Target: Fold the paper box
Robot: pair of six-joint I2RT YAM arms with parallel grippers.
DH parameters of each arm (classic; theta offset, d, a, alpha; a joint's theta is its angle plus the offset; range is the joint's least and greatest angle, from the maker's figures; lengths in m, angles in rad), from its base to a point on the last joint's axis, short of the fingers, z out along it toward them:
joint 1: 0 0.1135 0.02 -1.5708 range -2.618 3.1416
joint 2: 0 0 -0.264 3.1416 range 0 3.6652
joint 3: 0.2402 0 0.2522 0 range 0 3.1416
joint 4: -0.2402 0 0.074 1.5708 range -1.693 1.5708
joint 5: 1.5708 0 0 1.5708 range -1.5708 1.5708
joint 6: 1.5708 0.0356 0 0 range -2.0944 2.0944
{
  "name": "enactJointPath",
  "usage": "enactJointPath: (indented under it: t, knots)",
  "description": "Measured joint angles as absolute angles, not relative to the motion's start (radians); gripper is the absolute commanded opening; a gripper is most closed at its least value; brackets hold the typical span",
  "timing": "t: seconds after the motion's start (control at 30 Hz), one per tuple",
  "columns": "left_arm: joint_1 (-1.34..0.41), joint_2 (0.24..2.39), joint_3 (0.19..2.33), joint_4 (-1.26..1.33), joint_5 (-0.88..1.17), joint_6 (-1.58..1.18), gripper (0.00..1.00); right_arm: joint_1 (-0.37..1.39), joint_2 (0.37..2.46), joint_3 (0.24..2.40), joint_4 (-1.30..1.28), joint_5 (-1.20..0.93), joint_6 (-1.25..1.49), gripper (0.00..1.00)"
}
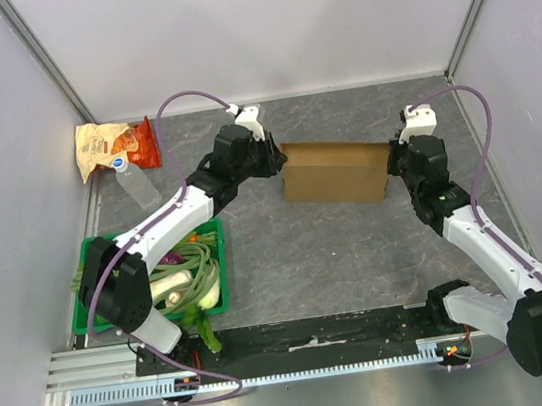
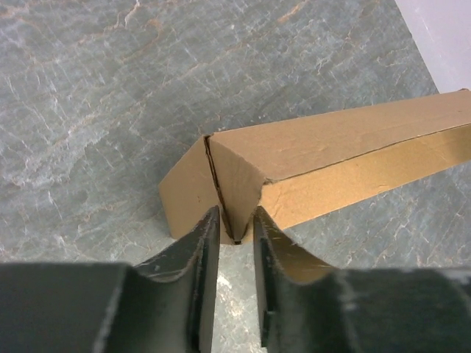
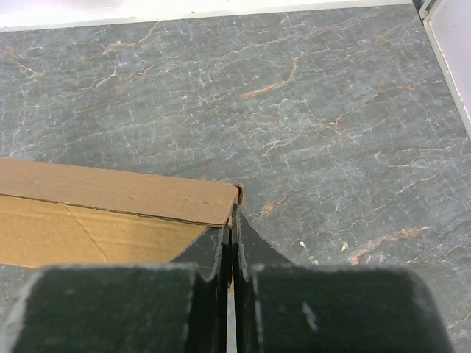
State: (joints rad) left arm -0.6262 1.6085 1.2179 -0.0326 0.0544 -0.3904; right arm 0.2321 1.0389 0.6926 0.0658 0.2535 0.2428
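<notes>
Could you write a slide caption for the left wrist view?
Left gripper, jaws slightly apart, straddles a corner seam of the brown paper box on the grey table.

It looks like a robotics lab test cell, not a home. Plain white panel walls [image 1: 256, 23] on aluminium posts [image 1: 39, 59] close in a grey stone-look table [image 1: 308, 248]. A left arm [image 1: 168, 221] and a right arm [image 1: 483, 239] are bolted by a slotted metal rail [image 1: 305, 370] at the near edge, with purple cables [image 1: 190, 94] looping off them. There are staged props: a green crate [image 1: 222, 265] of vegetables near left, a snack bag [image 1: 107, 148] far left and a paper box [image 1: 335, 171] in the middle.
</notes>
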Motion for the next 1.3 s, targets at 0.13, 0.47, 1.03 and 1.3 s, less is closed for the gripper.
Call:
enactJointPath:
  t: [0.13,0.47,1.03,1.3]
  knots:
    - [-0.626,1.597,1.220,-0.084,0.060,-0.392,0.50,0.232,1.052,0.717,0.034,0.252,0.225,0.00]
    - [-0.626,1.596,1.305,-0.143,0.062,-0.379,0.35,0.232,1.106,0.776,-0.001,0.212,0.209,0.02]
    - [-0.624,1.596,1.310,-0.159,0.044,-0.350,0.08,0.232,1.129,0.939,-0.253,0.211,0.233,0.31]
    - [-0.624,1.596,1.310,-0.159,0.045,-0.350,0.05,0.231,1.155,0.955,-0.294,0.212,0.237,0.44]
